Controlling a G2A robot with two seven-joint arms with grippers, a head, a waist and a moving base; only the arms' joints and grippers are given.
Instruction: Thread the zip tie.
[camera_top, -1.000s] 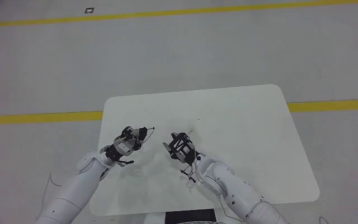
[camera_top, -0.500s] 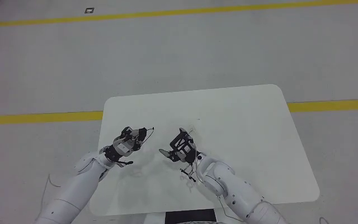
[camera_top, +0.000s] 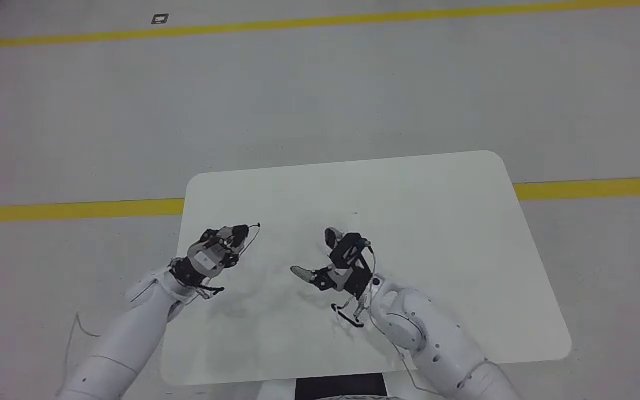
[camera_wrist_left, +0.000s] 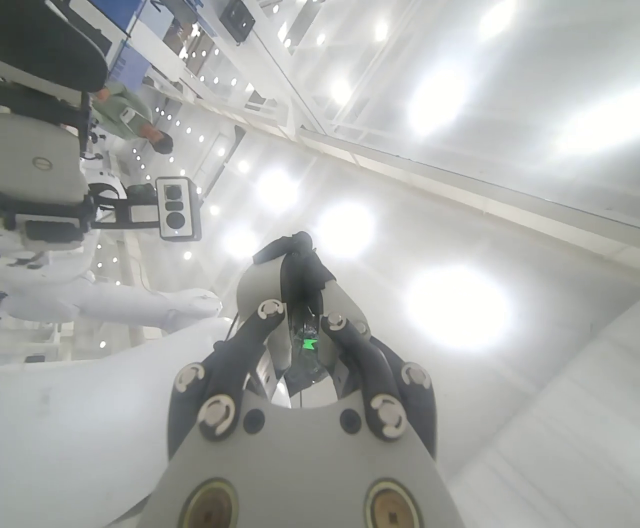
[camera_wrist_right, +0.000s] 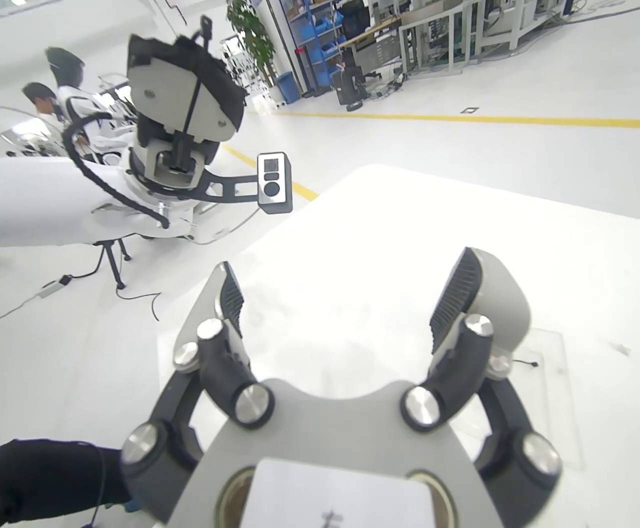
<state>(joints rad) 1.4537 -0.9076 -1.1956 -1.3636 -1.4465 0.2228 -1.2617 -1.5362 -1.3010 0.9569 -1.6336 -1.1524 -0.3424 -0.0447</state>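
Note:
The zip tie (camera_top: 251, 229) is a thin black strip sticking out of my left gripper (camera_top: 236, 236), which is shut on it above the table's left part. In the left wrist view, that gripper (camera_wrist_left: 300, 260) points up at the ceiling with its pads pressed together on a dark strip. My right gripper (camera_top: 315, 255) hangs open a little to the right, apart from the tie. Seen from the right wrist, its fingers (camera_wrist_right: 347, 280) are spread wide with nothing between them. Beyond them is the left gripper (camera_wrist_right: 190, 60), with the zip tie (camera_wrist_right: 192, 110) running along it.
The white table (camera_top: 450, 220) has rounded corners and bare room to the right and back. A clear sheet (camera_wrist_right: 550, 400) lies on the table (camera_wrist_right: 425, 225) beside my right gripper, with a small black piece (camera_wrist_right: 532, 364) on it. Grey floor with yellow lines surrounds the table.
My left gripper has drawn back to the left with the zip tie. My right gripper has shifted slightly right and turned, so the gap between the two has widened.

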